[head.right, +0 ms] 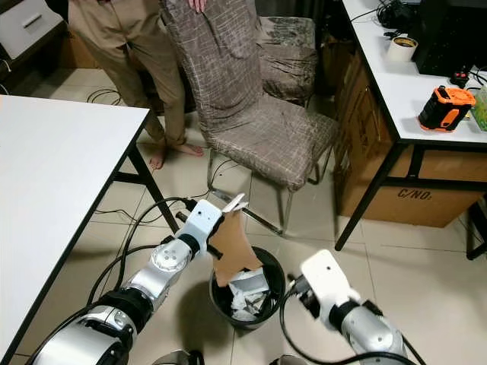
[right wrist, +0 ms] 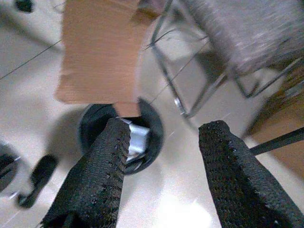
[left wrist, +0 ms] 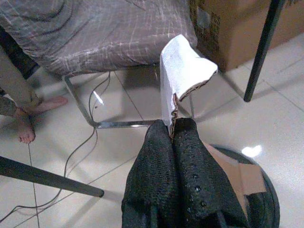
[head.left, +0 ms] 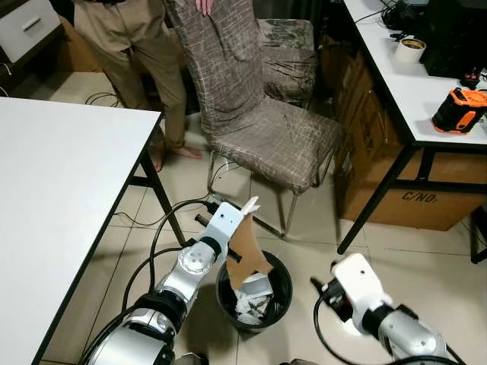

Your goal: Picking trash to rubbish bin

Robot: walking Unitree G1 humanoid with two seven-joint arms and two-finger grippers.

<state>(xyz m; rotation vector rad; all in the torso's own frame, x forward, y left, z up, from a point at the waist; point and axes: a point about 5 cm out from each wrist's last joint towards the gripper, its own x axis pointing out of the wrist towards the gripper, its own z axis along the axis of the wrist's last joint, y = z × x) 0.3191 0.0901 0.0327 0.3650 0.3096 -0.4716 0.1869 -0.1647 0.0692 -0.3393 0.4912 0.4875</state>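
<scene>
The jaws of the left gripper (left wrist: 172, 129) are clenched on a piece of cardboard (head.left: 248, 251), which is held upright over the black rubbish bin (head.left: 283, 293). The jaws of the right gripper (right wrist: 164, 156) are spread apart and hold nothing, just beside the bin. A pale tiled floor (head.left: 426, 251) is seen, with a white surface (head.left: 53, 175) on the left and another white surface (head.left: 399, 76) on the right carrying a tape roll (head.left: 410, 50) and an orange tool (head.left: 459, 110). A fabric-covered chair (head.left: 259, 122) stands behind the bin, a person (head.left: 141, 46) beside it, and a cardboard box (head.left: 426, 198) under the right surface. Crumpled paper (head.left: 255, 296) lies inside the bin, below the cardboard's lower edge.
</scene>
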